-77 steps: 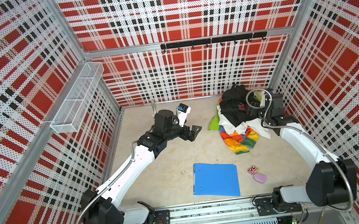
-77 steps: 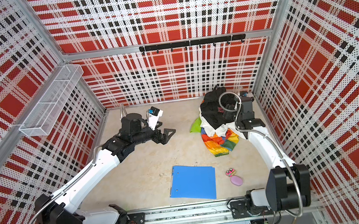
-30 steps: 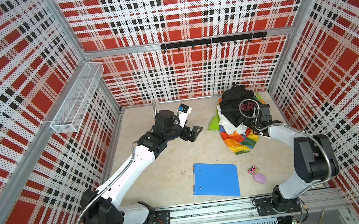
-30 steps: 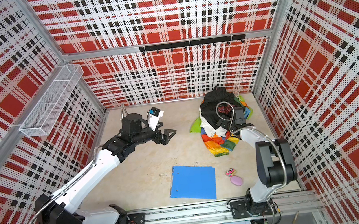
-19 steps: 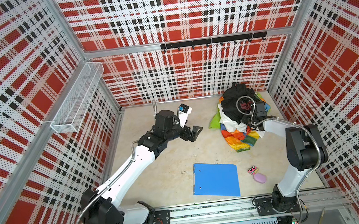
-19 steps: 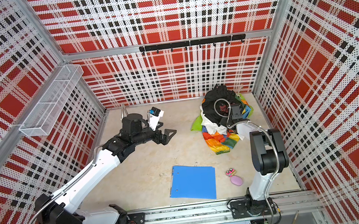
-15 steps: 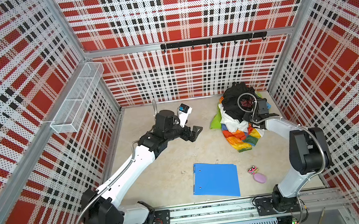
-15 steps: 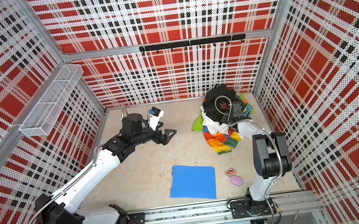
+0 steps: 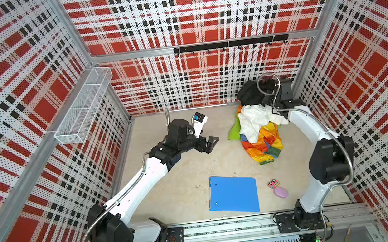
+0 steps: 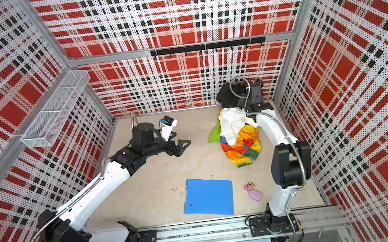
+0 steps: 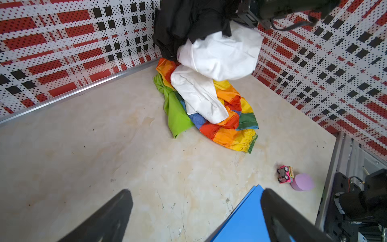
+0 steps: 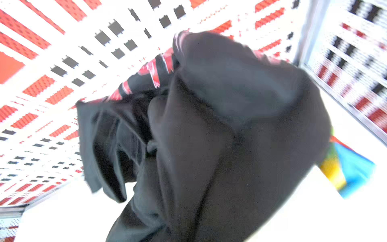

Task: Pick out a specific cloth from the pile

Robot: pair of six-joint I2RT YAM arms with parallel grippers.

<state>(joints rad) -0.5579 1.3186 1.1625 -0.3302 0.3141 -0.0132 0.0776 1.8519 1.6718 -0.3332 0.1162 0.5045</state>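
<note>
**Rainbow cloth at the bottom of the pile, right hand up in the black stuff**

The pile (image 9: 249, 110) sits in the back right corner of the counter (image 9: 189, 174), close to the back wall. The cloth (image 9: 263, 142), the rainbow patchwork one, is the bottom layer. Its orange, yellow and red patches spill out flat toward the front, with a green hem at the end. A white garment (image 9: 252, 122) lies on top of its back part, and some lime-green shorts (image 9: 234, 132) poke out on the side facing the left arm. A black garment (image 9: 249, 93) tops the heap, standing high against the wall.

The right hand (image 9: 266, 97) is pushed into that black garment. Its wrist camera shows mostly dark folds, with the plaid walls around them and a sliver of the cloth (image 12: 351, 169) at the edge, so I honestly can't tell if it's clamped on anything.

The left hand (image 9: 211, 143) hangs over bare counter, well apart from the pile, spread wide and holding nothing.

Nearer the front there's a blue folder (image 9: 233, 194), and beside it a little pink toy car (image 9: 272, 184) touching a purple blob (image 9: 281, 193).
</note>
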